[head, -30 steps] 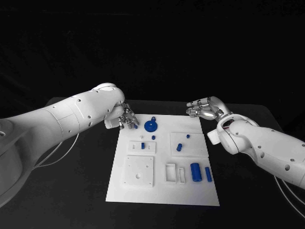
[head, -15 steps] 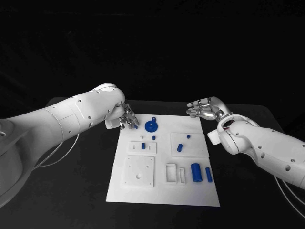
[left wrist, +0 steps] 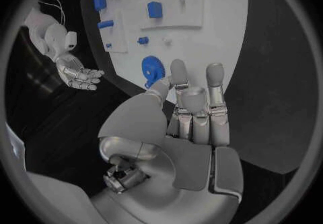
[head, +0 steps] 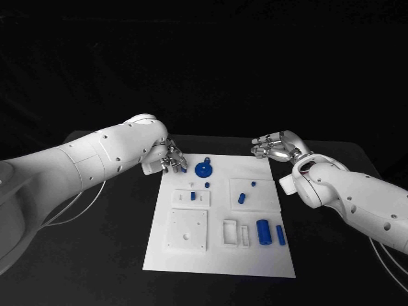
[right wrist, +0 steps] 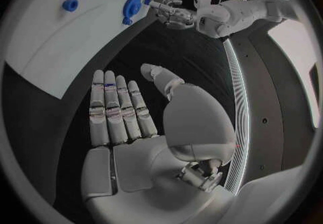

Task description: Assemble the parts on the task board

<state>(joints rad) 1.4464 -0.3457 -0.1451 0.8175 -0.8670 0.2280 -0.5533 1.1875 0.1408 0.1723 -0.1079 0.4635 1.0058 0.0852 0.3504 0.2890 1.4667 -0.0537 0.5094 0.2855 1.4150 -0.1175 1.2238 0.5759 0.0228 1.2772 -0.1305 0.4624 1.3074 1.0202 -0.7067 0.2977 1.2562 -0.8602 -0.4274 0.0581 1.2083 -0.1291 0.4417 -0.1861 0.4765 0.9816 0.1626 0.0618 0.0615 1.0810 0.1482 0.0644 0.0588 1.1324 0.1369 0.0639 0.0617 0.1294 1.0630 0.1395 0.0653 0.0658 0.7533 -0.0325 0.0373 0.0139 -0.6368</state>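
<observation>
Over the last second almost nothing has changed: the left hand (head: 170, 159) still hovers at the far left corner of the task board (head: 218, 255), beside the blue disc-shaped part (head: 204, 169). Its thumb and fingers (left wrist: 214, 81) are closed in a pinch, holding a small blue part, and one tip lies close to the disc; contact cannot be confirmed. The right hand (head: 276, 147) remains beyond the board's far right corner, palm open, fingers straight, side by side and empty. Judged from this stillness, the assembly appears to be at a pause just after a grasp. A blue cylinder (head: 262, 231) and a slimmer blue bar (head: 279, 234) lie near the board's right edge; small blue pegs (head: 243, 197) stand mid-board. The board rests on a black table (head: 351, 159) in a dark room.
</observation>
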